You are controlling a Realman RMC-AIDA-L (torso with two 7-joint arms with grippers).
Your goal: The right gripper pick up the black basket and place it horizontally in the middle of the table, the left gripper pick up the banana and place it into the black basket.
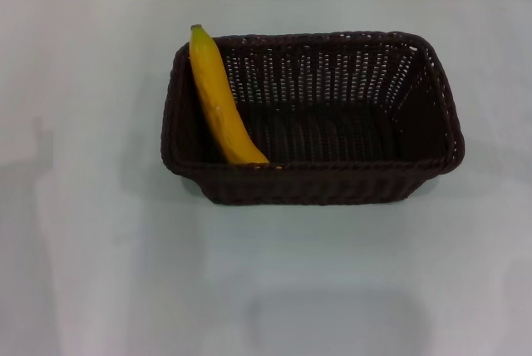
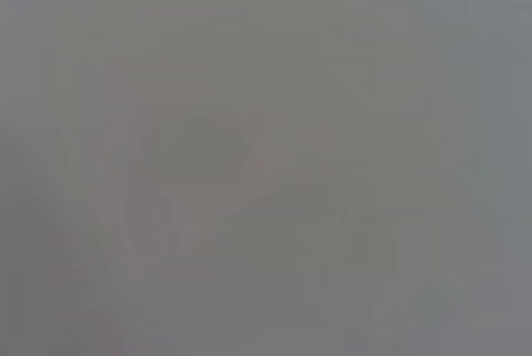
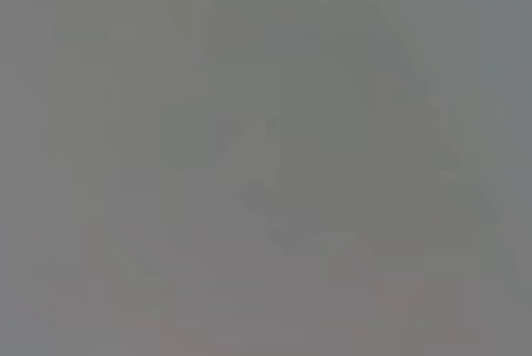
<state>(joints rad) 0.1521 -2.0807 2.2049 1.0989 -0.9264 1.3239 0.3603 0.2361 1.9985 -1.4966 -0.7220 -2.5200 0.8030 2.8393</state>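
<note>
On your head view the black basket (image 1: 332, 123) sits lengthwise across the middle of the white surface (image 1: 83, 248). The banana (image 1: 220, 98) leans inside its left end, stem over the far rim. Neither claw appears there, and both wrist views give you only grey blur, so I cannot tell their state.

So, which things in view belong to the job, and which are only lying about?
Belong to the job:
- black basket
- banana, leaning inside the basket at its left end
- table

Lying about:
- nothing else shows; neither tool is in view
</note>
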